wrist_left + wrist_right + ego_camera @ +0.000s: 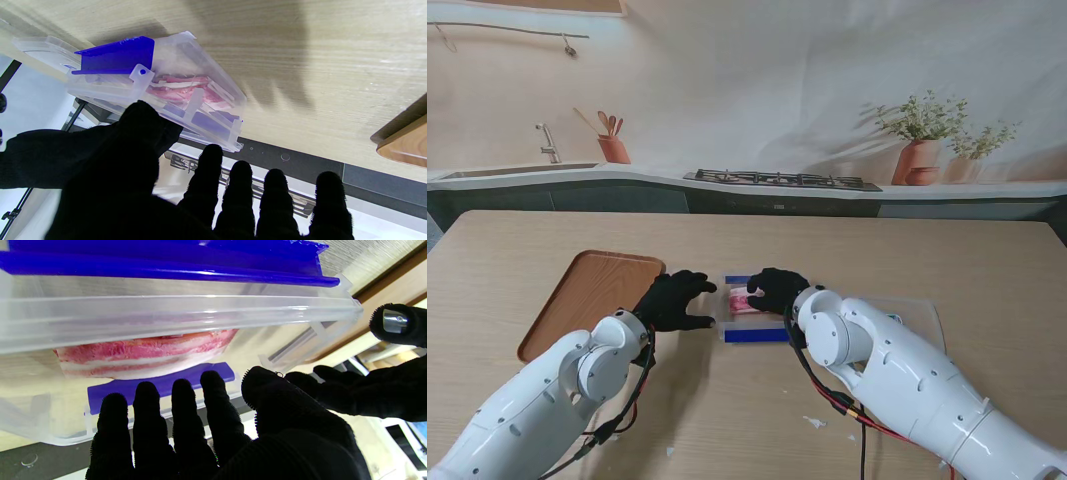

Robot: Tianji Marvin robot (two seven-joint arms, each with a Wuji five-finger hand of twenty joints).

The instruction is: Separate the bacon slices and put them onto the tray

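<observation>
The bacon (143, 353), soft, limp streaky slices still stacked in the clear plastic box (753, 310) mid-worktop, should be peeled off singly while the left hand (672, 300), open-fingered and empty, steadies the box; the right hand (775, 290), fingers spread over it, holds nothing; the wooden tray (587, 296) sits leftward.
</observation>
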